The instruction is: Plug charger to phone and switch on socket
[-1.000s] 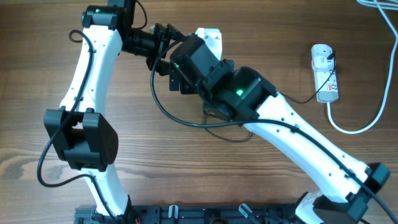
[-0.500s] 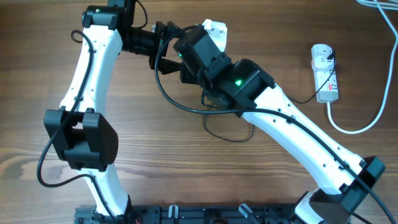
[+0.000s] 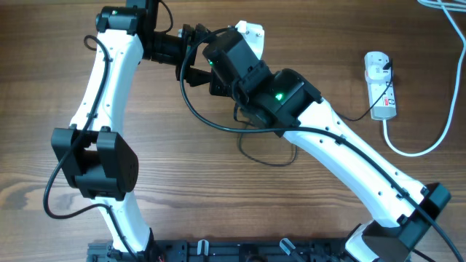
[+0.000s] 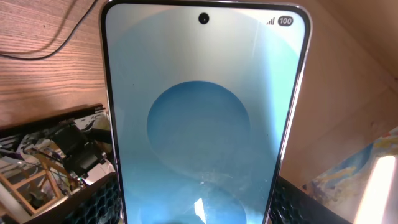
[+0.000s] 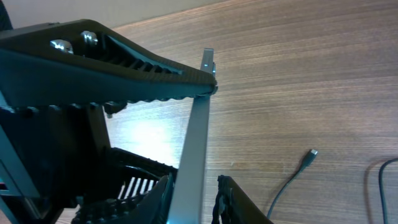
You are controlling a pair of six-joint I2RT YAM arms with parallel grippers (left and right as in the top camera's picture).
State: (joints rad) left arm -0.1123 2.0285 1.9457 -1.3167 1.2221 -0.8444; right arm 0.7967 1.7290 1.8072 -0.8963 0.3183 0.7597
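The phone (image 4: 202,112), with a cyan-blue screen and pale edge, is held up off the table, and my left gripper (image 4: 199,202) is shut on its two long sides. Overhead, my right wrist's white camera mount pokes out. In the right wrist view the phone (image 5: 198,124) shows edge-on between the jaws of my right gripper (image 5: 196,190). One finger (image 5: 155,193) lies against the screen face, and a thin gap remains at the other finger (image 5: 236,196). The charger cable (image 3: 263,156) loops on the table, its tip (image 5: 311,153) lying loose. The socket (image 3: 380,86) lies at the right.
A thick white cord (image 3: 429,138) curves from the socket toward the table's right edge. The black charger lead runs from under my right arm to the socket's plug (image 3: 378,67). Bare wood lies to the left and along the front.
My right arm has shifted toward the far edge, up to the phone, and its jaws have narrowed around the phone's faces. The left gripper keeps its hold on the phone.
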